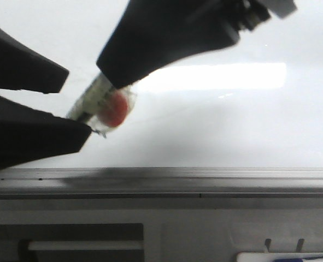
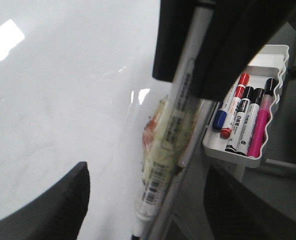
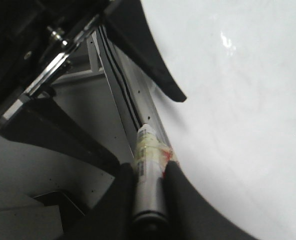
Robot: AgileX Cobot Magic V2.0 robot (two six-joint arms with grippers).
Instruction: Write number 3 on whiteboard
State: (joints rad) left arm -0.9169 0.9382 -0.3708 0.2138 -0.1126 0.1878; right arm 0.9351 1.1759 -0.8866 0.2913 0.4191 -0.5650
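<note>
The whiteboard (image 1: 216, 125) is glossy white and fills the upper front view; no drawn number 3 shows on it. My right gripper (image 1: 115, 76) comes in from above and is shut on a white marker (image 1: 98, 98) with a taped label and a red patch. The marker slants down to the left, its tip just above the board's grey frame (image 1: 205, 183). In the right wrist view the right gripper (image 3: 150, 175) clamps the marker barrel (image 3: 149, 155). My left gripper (image 1: 78, 101) is open with its fingers either side of the marker tip, apart from it (image 2: 148, 200).
A white tray (image 2: 233, 152) hangs below the frame and holds several markers: blue, red, black and pink. Its corner shows at the lower right of the front view (image 1: 281, 256). A bright rectangular light glare (image 1: 221, 76) lies on the board.
</note>
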